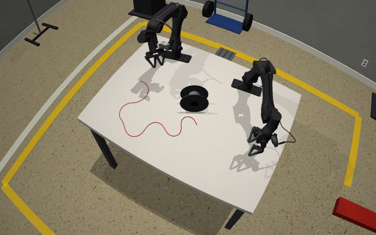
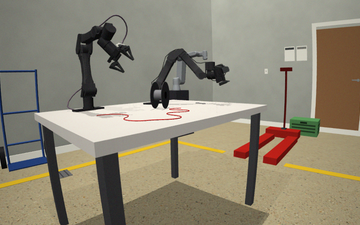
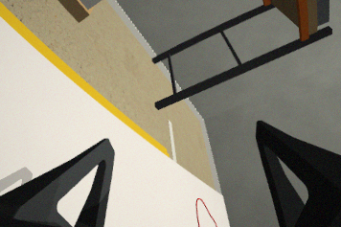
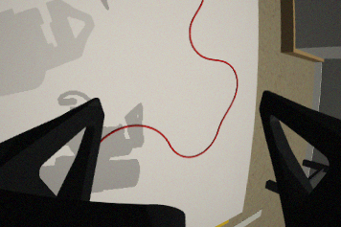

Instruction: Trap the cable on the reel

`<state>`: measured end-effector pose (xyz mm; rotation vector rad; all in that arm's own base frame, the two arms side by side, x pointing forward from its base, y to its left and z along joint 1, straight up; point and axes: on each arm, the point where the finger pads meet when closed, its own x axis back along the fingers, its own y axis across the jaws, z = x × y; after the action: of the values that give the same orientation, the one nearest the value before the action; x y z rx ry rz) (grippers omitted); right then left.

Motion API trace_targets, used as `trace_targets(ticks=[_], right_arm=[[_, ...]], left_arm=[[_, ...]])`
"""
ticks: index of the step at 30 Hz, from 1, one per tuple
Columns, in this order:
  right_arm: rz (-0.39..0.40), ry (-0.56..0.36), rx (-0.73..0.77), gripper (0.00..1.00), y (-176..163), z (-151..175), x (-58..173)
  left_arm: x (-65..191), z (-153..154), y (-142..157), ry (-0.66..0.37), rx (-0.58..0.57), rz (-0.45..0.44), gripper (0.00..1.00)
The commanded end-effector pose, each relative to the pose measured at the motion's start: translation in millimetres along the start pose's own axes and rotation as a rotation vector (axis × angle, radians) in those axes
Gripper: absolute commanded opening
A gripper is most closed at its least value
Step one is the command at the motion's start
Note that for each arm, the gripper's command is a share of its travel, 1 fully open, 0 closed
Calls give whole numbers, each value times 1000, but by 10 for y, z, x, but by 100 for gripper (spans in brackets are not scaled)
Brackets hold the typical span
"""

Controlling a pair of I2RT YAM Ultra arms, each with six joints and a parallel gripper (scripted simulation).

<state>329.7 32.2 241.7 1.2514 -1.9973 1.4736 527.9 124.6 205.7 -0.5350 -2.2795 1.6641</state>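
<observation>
A black reel [image 1: 194, 99] [image 2: 159, 95] stands on its rims near the middle of the white table [image 1: 183, 151] [image 2: 91, 131]. A red cable [image 1: 151, 124] [image 2: 147, 120] [image 4: 219, 62] lies loose in waves on the table, one end close to the reel. My right gripper [image 1: 156, 62] [image 2: 126, 63] [image 4: 180, 102] is open and empty, high above the table's back corner near the cable's far end. My left gripper [image 1: 250, 147] [image 2: 227, 75] [image 3: 180, 138] is open and empty, held above the opposite side of the table, well away from the reel and cable.
Both arm bases are bolted on the table's back part. On the floor stand a blue hand truck [image 1: 227, 17] [image 2: 16, 111], a red pallet jack [image 2: 273, 139] [image 1: 364, 216], a green box [image 2: 304, 126] and a black stand [image 1: 40, 33] [image 3: 236, 56].
</observation>
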Motion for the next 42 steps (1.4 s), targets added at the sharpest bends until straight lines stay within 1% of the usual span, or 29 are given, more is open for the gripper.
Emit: trace_targets(ticks=[1,11,13,14,15,20,28,30,31,34,42], right_arm=[[68,36,-54,100,-185,-92,265],[195,99,-216,100,-460,-181,680],[195,99,-216,100,-460,-181,680],[199,105,-241,100,-487,-165,686],[228,109,-252,100,-514,-209,785],[312,128,-349,100,-638,-275,1046],[461,135,-515,100,-799,-403,1506],[461,135,-515,100,-799,-403,1506],[467,138,-543,100,-827,-384,1512],[553,121,-592,100,-839,-509,1798],[701,80,-760,100,-908,-637,2245]], left_arm=[[-10,-215,-259,-53,-73,-31,100],[85,-587,-983,-169,-246,-88,100],[85,-587,-983,-169,-246,-88,100],[95,-618,-1025,-179,-259,-100,100],[126,-647,-1152,-194,-284,-103,100],[267,-762,-1597,-256,-382,-147,100],[609,-815,-2335,-353,-542,-235,100],[609,-815,-2335,-353,-542,-235,100],[636,-825,-2357,-358,-553,-255,100],[830,-774,-2692,-397,-621,-285,100],[1343,-566,-3326,-475,-771,-396,100]])
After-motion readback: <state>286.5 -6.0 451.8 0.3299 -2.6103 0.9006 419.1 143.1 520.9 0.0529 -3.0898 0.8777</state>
